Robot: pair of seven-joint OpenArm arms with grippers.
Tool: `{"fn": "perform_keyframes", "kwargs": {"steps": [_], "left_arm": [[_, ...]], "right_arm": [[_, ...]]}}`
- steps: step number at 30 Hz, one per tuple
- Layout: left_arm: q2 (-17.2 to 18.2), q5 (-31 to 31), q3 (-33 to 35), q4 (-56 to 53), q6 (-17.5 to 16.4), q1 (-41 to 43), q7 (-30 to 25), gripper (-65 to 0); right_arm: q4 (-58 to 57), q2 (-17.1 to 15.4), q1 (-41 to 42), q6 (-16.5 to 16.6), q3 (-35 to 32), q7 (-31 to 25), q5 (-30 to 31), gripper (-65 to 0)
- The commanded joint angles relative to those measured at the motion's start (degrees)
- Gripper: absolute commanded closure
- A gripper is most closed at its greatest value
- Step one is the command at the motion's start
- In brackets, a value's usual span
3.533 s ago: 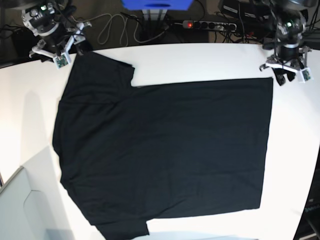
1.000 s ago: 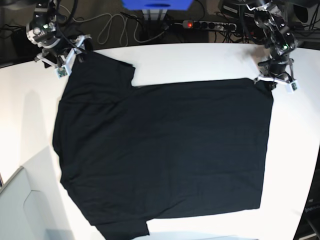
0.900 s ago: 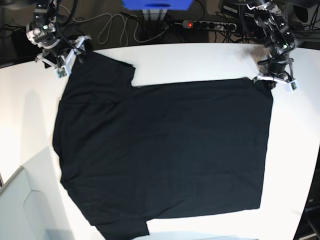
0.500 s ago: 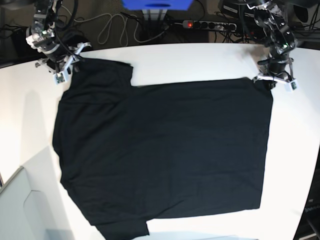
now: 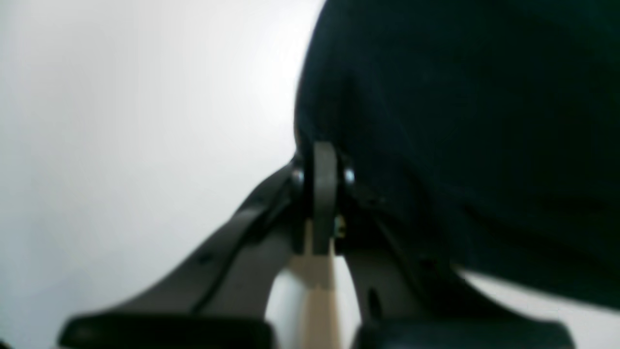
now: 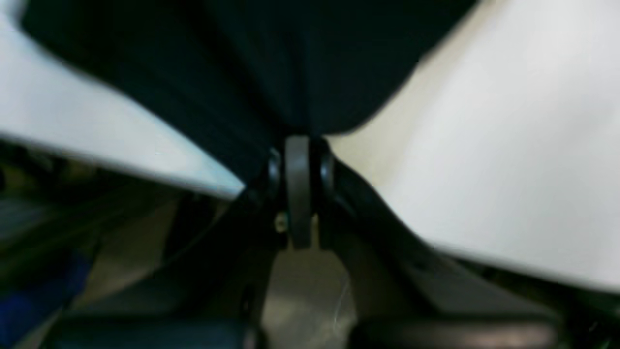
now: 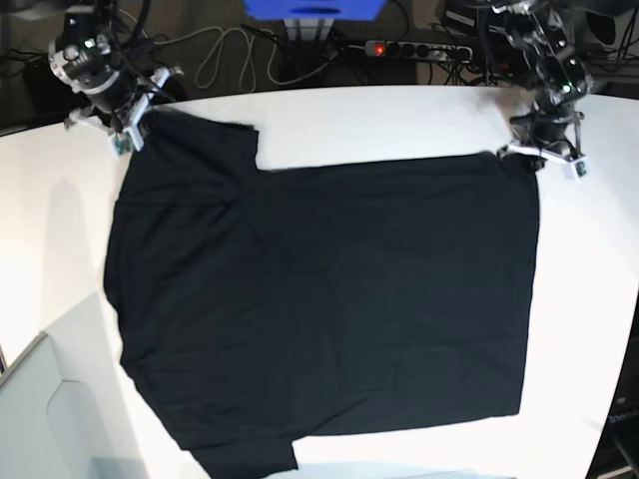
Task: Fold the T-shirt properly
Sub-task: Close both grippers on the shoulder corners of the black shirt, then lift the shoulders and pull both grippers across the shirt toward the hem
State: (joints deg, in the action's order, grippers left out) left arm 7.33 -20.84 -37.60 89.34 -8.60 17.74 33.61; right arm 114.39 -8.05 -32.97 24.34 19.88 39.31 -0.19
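White surface (image 7: 399, 120), T-shirt (image 7: 329, 299) spread flat, plain black side up.
Left gripper (image 7: 544, 158) fingers pinching the hem corner; right gripper (image 7: 128, 128) fingers pinching the sleeve corner, cloth bunched at both tips.

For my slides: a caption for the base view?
Both claws pinch far corners of a flat black T-shirt on a white table.
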Motion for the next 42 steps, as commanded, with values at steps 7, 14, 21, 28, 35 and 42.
{"fn": "perform_keyframes", "kwargs": {"steps": [7,14,21,28,35,42], "left_arm": [[0.36,-0.3,-0.24,7.58,0.03,3.58,-0.59,0.0],[0.54,-0.3,-0.24,13.47,0.03,6.83,-0.59,0.0],[0.45,-0.3,-0.33,14.88,0.03,8.42,-0.59,0.0],[0.36,-0.39,-1.56,15.14,0.03,11.23,-0.59,0.0],[0.27,-0.39,-3.85,17.96,0.03,14.48,-0.59,0.0],[-0.26,-0.48,-3.49,18.57,0.03,14.04,-0.59,0.0]], "right_arm": [[6.18,-0.43,-4.08,1.02,0.91,-1.2,0.23,-0.2],[6.18,-0.43,-6.46,1.02,3.37,-1.02,0.14,-0.2],[6.18,-0.43,-7.95,1.02,8.21,-1.02,0.14,-0.2],[6.18,-0.43,-11.47,1.02,8.12,-1.2,0.14,-0.2],[6.18,-0.34,-12.44,1.02,6.89,-1.2,0.23,-0.2],[6.45,-0.34,-11.56,1.02,6.63,-1.29,0.41,-0.2]]}}
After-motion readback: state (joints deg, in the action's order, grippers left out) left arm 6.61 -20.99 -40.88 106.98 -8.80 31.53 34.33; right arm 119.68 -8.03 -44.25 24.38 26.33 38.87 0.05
